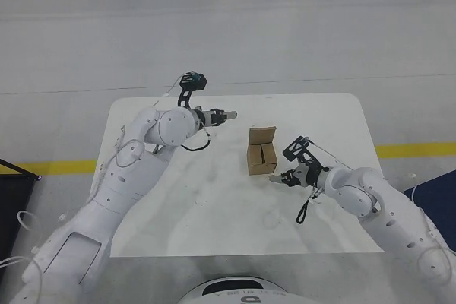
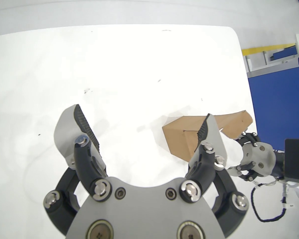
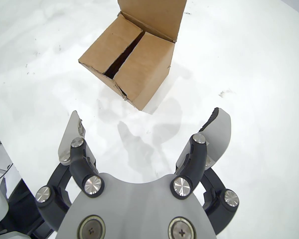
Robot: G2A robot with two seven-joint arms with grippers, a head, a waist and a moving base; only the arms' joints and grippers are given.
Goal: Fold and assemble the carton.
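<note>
While the brown cardboard carton [image 1: 261, 150] sits near the middle of the white counter [image 1: 197, 205] with one flap raised, the left claw [image 1: 229, 115] and right claw [image 1: 277, 180] hang spread wide either side, gripping nothing.

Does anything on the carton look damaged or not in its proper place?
Yes. The carton has a ragged, torn top edge on the side toward the right pincer; its two folded flaps leave a dark gap.

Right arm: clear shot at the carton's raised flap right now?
Probably not. The right gripper is open, facing the carton across the table; the carton's body lies between it and the flap.
</note>
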